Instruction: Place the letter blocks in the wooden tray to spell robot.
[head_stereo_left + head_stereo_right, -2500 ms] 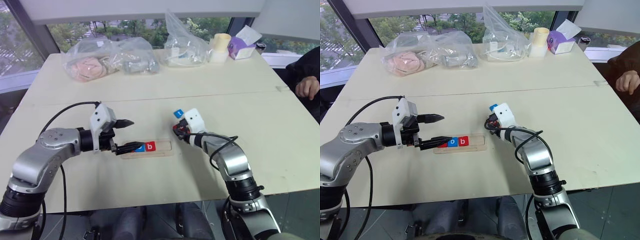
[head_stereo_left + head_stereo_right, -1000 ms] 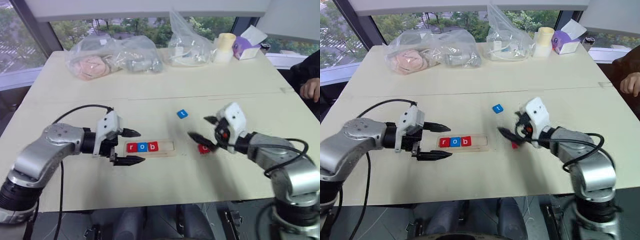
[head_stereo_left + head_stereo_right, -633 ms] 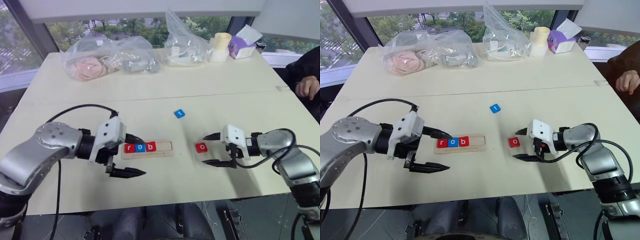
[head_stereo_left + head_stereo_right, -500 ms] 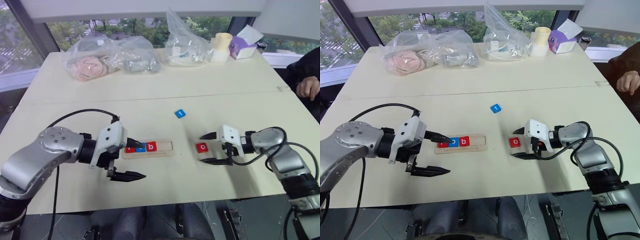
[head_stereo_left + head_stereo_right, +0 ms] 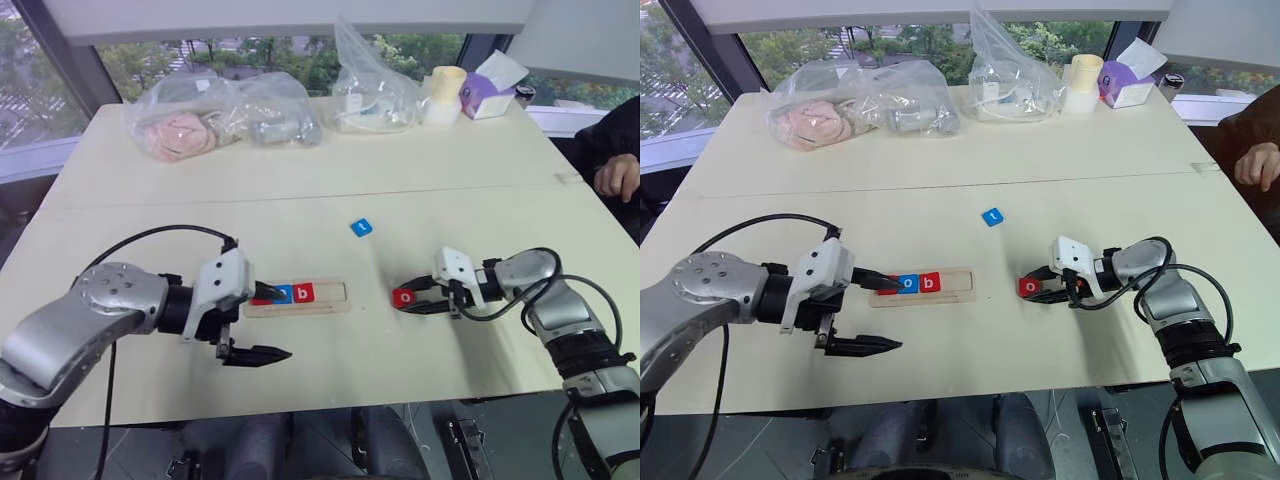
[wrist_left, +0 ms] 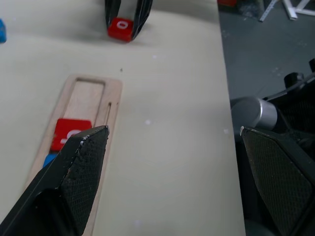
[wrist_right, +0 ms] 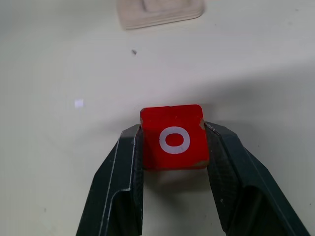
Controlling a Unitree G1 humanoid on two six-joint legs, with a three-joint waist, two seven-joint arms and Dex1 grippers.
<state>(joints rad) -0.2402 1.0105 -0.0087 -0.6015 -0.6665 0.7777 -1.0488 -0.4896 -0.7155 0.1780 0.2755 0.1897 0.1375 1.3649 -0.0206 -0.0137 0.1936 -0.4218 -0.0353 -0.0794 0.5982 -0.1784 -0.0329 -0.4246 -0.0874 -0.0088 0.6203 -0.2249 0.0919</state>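
The wooden tray (image 5: 330, 293) lies in the middle of the table and holds a red block, a blue o (image 5: 284, 293) and a red b (image 5: 305, 292); the first red block is partly hidden behind my left finger. My left gripper (image 5: 277, 322) hangs open at the tray's left end, one finger over it and one in front of it. To the right of the tray sits the red o block (image 7: 173, 137), with my right gripper (image 5: 403, 299) shut on its two sides, low at the tabletop. A blue t block (image 5: 361, 227) lies alone farther back.
Clear plastic bags (image 5: 220, 118) with soft items, a pale roll (image 5: 441, 95) and a purple tissue box (image 5: 486, 92) line the table's far side. A person's hand (image 5: 615, 178) rests at the right edge. The table's front edge runs just below both grippers.
My right gripper has moved across the table to the red o block and closed on it. The left gripper has stayed open near the tray's left end.
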